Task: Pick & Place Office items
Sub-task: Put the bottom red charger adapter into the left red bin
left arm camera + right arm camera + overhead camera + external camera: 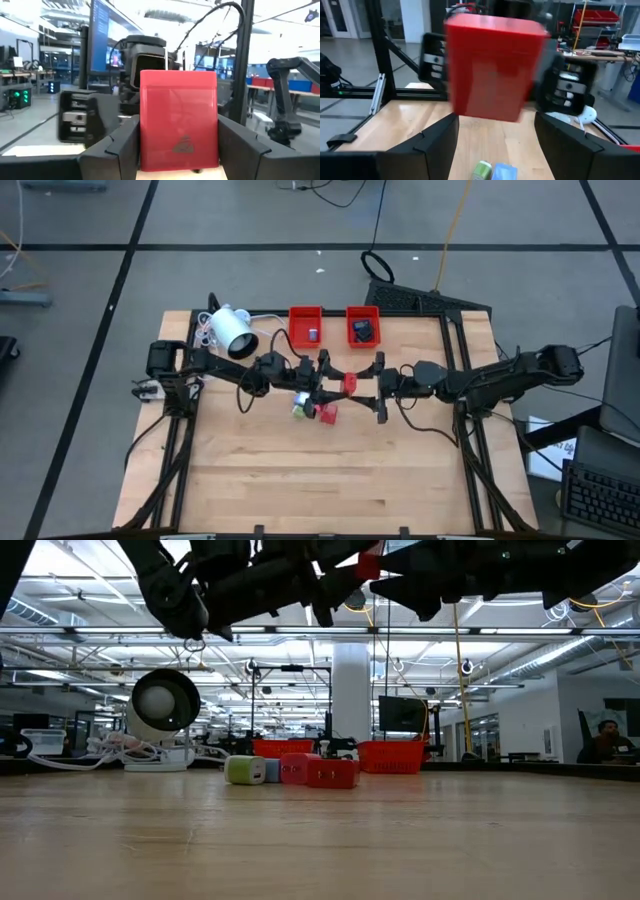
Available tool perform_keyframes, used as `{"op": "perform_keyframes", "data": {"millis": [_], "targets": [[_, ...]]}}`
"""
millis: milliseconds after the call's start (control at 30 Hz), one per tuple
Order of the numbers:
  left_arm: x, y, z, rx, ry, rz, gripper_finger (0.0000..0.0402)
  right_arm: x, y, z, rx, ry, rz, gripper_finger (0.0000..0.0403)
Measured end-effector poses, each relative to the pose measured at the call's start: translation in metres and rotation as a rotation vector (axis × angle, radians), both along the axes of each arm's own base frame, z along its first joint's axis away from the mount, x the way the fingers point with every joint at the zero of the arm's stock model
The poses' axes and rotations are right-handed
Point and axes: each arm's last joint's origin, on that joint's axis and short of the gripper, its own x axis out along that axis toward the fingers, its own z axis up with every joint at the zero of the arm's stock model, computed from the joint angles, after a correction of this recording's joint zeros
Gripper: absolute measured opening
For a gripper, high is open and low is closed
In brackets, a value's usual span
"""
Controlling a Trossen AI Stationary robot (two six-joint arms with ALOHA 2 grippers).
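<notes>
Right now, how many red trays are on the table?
2. The left red tray and the right red tray sit side by side at the table's far edge, beside the white lamp.

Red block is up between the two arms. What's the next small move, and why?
Probably ease the right gripper back, clear of the red block. The left gripper grips the block, and the right wrist view shows it just beyond the right fingertips, not between them.
</notes>
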Motion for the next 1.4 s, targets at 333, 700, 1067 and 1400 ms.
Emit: {"op": "perform_keyframes", "data": {"millis": [333,700,1067,1400], "targets": [[0.0,0.008,0.0,-0.003,-0.012,0.003,0.0211,-0.006,0.0,0.008,0.031,-0.023,0.002,0.0251],[-0.002,0.008,0.003,0.006,-0.049,-0.004,0.0211,-0.007,0.002,0.014,0.014,-0.064,-0.037,0.0251],[-0.002,0.006,0.004,0.01,-0.07,-0.013,0.0211,-0.007,0.008,0.016,-0.021,-0.095,-0.041,0.0251],[-0.003,0.006,0.006,0.022,-0.095,-0.007,0.0211,0.008,0.009,0.0,-0.07,-0.078,-0.033,0.0251]]}}
